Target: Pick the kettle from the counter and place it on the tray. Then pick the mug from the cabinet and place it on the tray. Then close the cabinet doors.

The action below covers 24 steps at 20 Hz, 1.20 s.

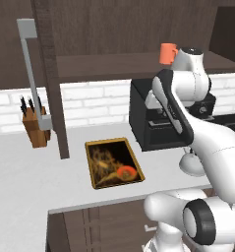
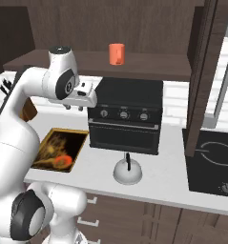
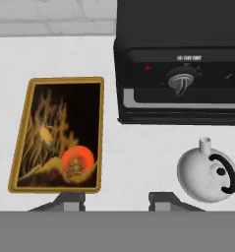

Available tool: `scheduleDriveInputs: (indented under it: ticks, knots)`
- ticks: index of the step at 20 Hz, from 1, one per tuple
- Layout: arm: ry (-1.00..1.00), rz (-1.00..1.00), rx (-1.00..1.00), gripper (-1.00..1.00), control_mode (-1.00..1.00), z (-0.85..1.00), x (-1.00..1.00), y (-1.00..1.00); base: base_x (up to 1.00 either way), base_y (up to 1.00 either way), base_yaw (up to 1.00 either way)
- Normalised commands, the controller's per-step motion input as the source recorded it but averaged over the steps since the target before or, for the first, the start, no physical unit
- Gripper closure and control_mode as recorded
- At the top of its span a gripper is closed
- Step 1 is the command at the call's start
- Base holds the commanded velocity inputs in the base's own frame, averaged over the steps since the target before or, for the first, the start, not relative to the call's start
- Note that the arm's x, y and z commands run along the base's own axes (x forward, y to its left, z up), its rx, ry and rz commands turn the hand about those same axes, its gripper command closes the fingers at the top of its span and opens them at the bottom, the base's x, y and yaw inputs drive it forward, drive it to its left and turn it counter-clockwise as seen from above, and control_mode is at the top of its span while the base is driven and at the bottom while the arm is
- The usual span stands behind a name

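So the kettle [image 3: 207, 170] sits on the bench [image 3: 138, 152] in front of the oven [image 3: 180, 64], beside the tray [image 3: 57, 134]. Looks smooth and slippery; I'd grab its thin arched handle. Pincer [image 3: 116, 199] hovers released, holding nothing.

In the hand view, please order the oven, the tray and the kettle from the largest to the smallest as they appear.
1. Oven, although cut off by the picture edge.
2. Tray.
3. Kettle, clearly the smallest.
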Motion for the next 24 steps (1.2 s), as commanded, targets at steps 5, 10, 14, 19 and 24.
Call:
scheduleDriveInputs:
  ticks: [5,10,14,19,24]
  knots:
    - [-0.01,0.00,-0.03,-1.00,-1.00,-0.11,-0.22,-0.03,0.00,0.00,0.00]
    - [0.01,0.00,0.00,-1.00,-1.00,-0.24,-0.54,-0.37,0.00,0.00,0.00]
    - [0.01,0.05,0.00,-1.00,-1.00,-0.32,-0.53,-0.61,0.00,0.00,0.00]
    - [0.07,0.01,0.00,-1.00,-1.00,-0.38,-0.35,-0.74,0.00,0.00,0.00]
    - [0.04,0.00,-0.01,-1.00,-1.00,-0.36,-0.10,-0.76,0.00,0.00,0.00]
